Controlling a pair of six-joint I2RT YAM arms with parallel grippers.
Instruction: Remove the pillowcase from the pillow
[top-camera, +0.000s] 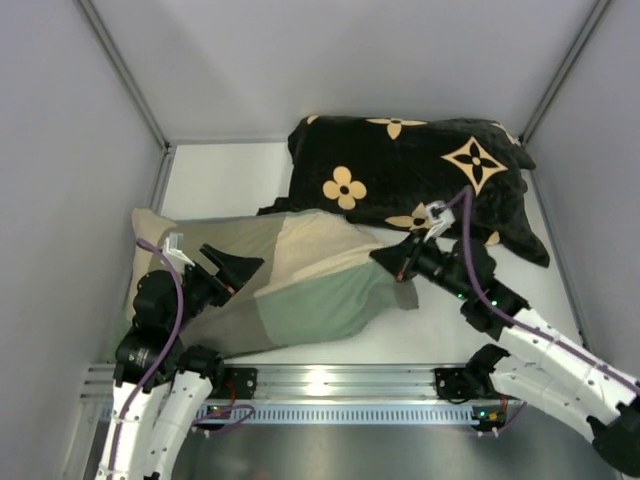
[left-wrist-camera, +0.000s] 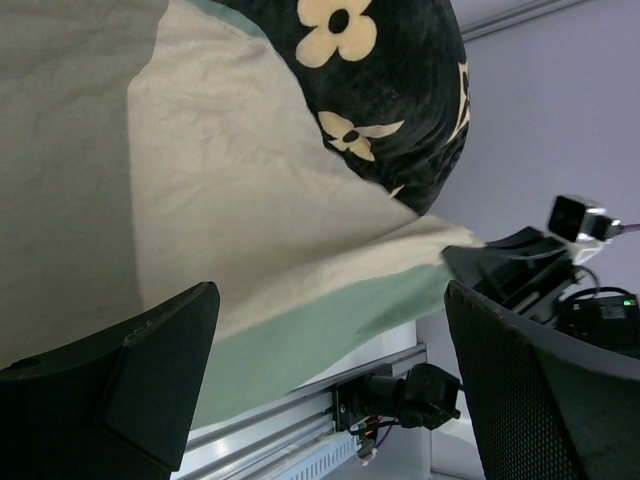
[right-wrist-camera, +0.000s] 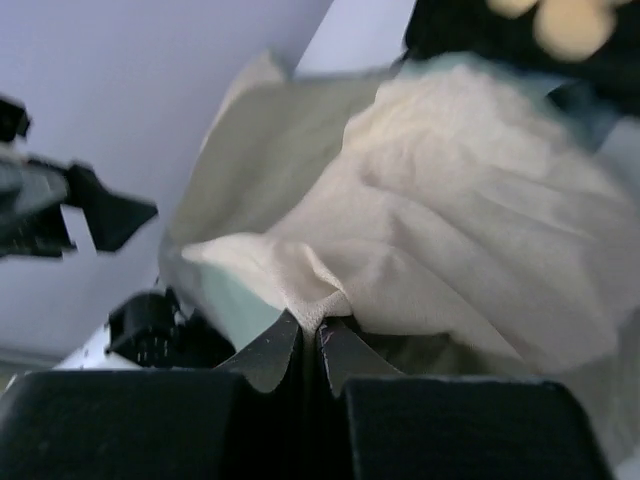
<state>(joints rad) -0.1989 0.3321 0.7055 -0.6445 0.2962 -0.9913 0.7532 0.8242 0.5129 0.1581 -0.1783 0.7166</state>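
Observation:
The pillowcase (top-camera: 310, 280), in olive, beige and sage blocks, lies limp across the front left of the table. The pillow is out of it. My left gripper (top-camera: 232, 268) is open and empty over the olive left part of the case. The left wrist view shows its wide-apart fingers (left-wrist-camera: 170, 340) above the beige and sage fabric (left-wrist-camera: 250, 200). My right gripper (top-camera: 385, 258) is shut on a pinch of the case's beige fabric at its right end. That pinch rises between the closed jaws in the right wrist view (right-wrist-camera: 318, 325), with the fabric (right-wrist-camera: 450, 230) bunched behind.
The black pillow with tan flower motifs (top-camera: 420, 170) lies at the back right, touching the pillowcase's far edge, and shows in the left wrist view (left-wrist-camera: 400, 80). A metal rail (top-camera: 330, 380) runs along the near edge. Grey walls enclose the table.

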